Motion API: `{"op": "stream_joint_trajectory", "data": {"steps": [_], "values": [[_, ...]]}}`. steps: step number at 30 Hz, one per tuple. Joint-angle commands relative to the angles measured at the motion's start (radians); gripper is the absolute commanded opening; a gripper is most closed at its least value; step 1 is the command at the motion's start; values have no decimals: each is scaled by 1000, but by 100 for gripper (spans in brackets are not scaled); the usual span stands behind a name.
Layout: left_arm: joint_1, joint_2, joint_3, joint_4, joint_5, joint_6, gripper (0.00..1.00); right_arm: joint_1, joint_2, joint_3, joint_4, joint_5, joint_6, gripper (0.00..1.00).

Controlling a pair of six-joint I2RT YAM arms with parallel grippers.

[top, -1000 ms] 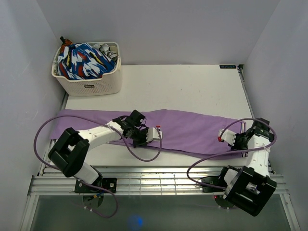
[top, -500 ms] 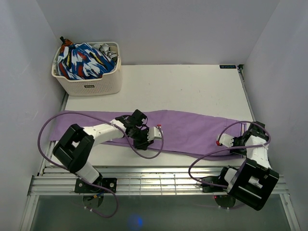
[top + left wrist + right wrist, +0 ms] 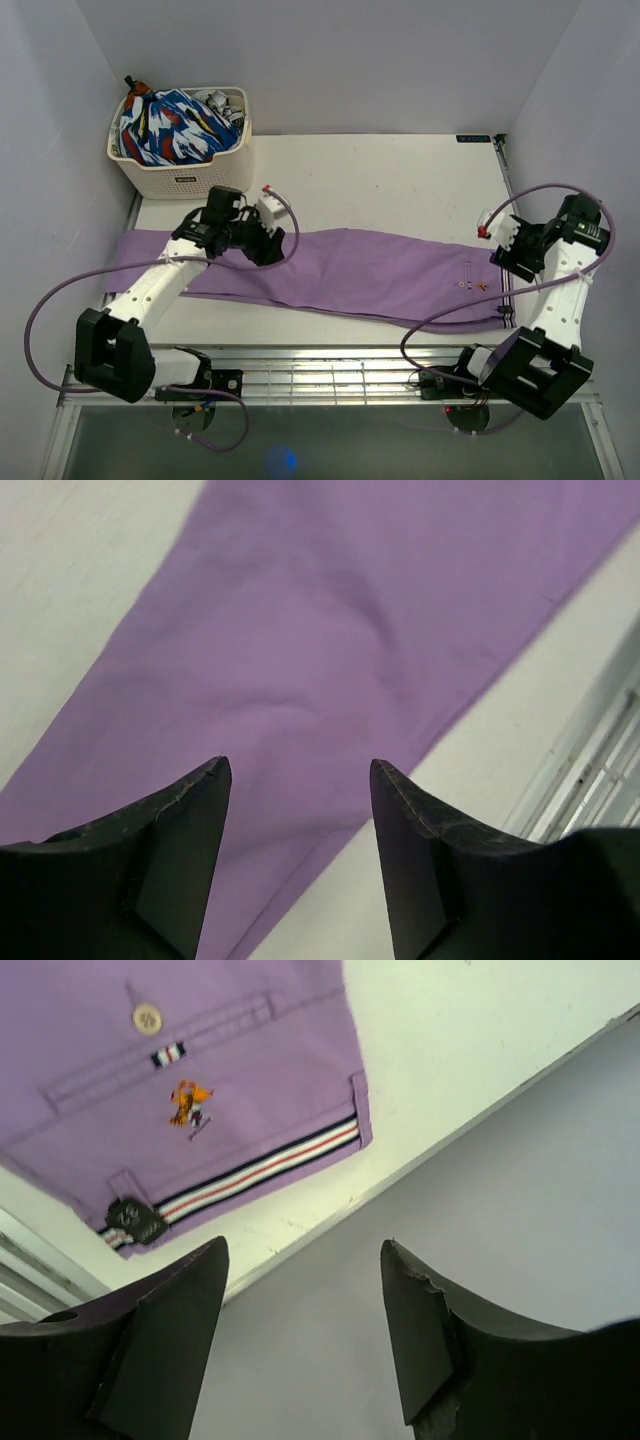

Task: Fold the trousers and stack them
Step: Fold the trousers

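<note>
Trousers flat, long axis left-right, waistband at right end.

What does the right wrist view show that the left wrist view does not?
Only the right wrist view shows the waist end of the trousers, with the striped waistband, a button, a small orange logo and a dark tag, plus the wall beside the table. Only the left wrist view shows a plain, lightly wrinkled stretch of leg. Both show lilac fabric lying flat on the white table, under an open, empty gripper: the left gripper and the right gripper.
</note>
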Motion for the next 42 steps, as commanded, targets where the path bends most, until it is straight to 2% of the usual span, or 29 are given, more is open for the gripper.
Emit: {"op": "stream_joint_trajectory", "data": {"steps": [1, 5, 7, 11, 12, 14, 17, 20, 24, 27, 32, 38, 40, 42], "values": [[214, 51, 33, -54, 19, -164, 68, -2, 131, 124, -159, -167, 220, 68], [415, 86, 30, -53, -25, -181, 69, 52, 283, 209, -162, -238, 436, 68], [478, 101, 33, -68, -33, -168, 69, 91, 300, 192, -129, -244, 515, 68], [607, 143, 16, -70, -59, -142, 69, 246, 282, 50, 52, -177, 768, 66], [636, 158, 10, -68, -79, -140, 69, 308, 280, 13, 122, -125, 795, 66], [657, 175, 4, -65, -93, -129, 69, 345, 292, -90, 190, -63, 836, 65], [699, 206, -10, -56, -122, -132, 69, 348, 366, -182, 305, 119, 811, 59], [726, 233, -30, -48, -130, -129, 69, 282, 453, -219, 408, 207, 758, 57], [749, 281, -58, -16, -163, -135, 69, 164, 568, -164, 499, 346, 666, 54], [804, 377, -64, -1, -203, -135, 68, 135, 628, -114, 534, 395, 620, 53], [921, 467, -53, -13, -179, -114, 63, 126, 660, -89, 591, 438, 563, 54], [947, 381, -33, -28, -187, -71, 65, 136, 614, -37, 563, 423, 568, 58], [961, 334, 17, -89, -91, -45, 66, 135, 596, 1, 507, 388, 574, 59], [972, 281, 39, -102, -79, -39, 69, 141, 550, 35, 446, 310, 597, 63]]}}
